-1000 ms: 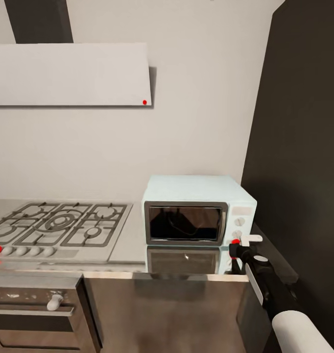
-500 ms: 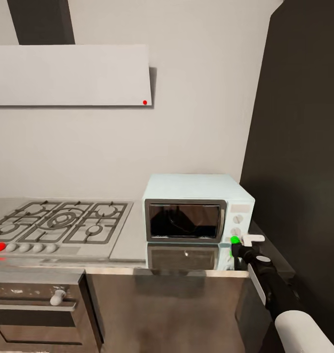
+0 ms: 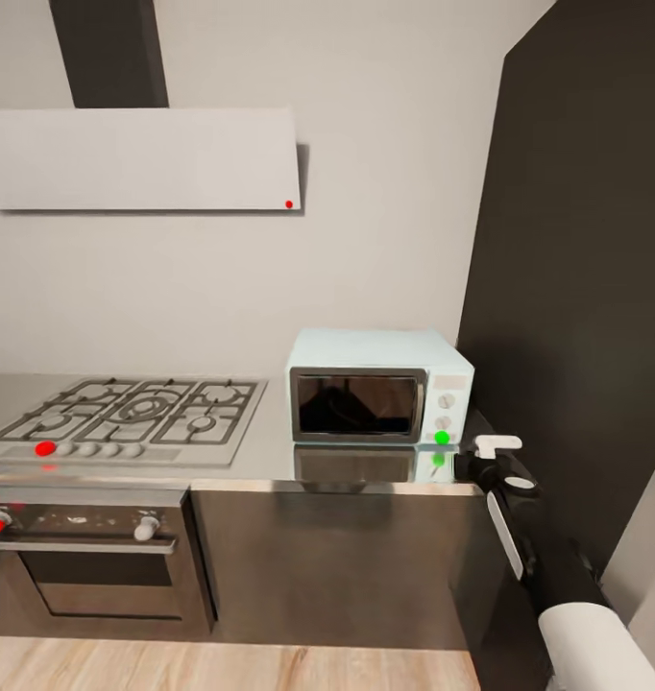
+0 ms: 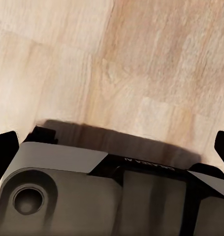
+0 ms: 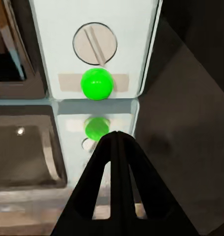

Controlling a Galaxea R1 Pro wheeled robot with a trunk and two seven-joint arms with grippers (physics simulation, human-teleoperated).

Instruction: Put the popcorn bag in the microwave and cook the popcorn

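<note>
The indicator (image 3: 442,438) on the microwave (image 3: 380,386), at the countertop's (image 3: 260,459) right end, has turned from red to green; heating has probably started. Right gripper (image 5: 115,142) fingers are pressed together. Popcorn bag presumably inside, behind dark glass.

- This is a home kitchen, rendered in a simulator.
- A steel gas hob (image 3: 135,419) with black grates and a row of knobs is set into the glossy grey worktop (image 3: 260,459) at the left.
- Below the hob sits a built-in steel oven (image 3: 87,566) with a glass door and a bar handle.
- A flat white hood (image 3: 140,158) hangs on the grey wall above the hob, under a dark duct.
- A small mint-blue microwave (image 3: 380,386) stands on the worktop to the right, against the wall, a green light on its panel.
- A tall dark cabinet (image 3: 577,288) fills the right side.
- The floor (image 3: 222,667) is pale wood planks.
</note>
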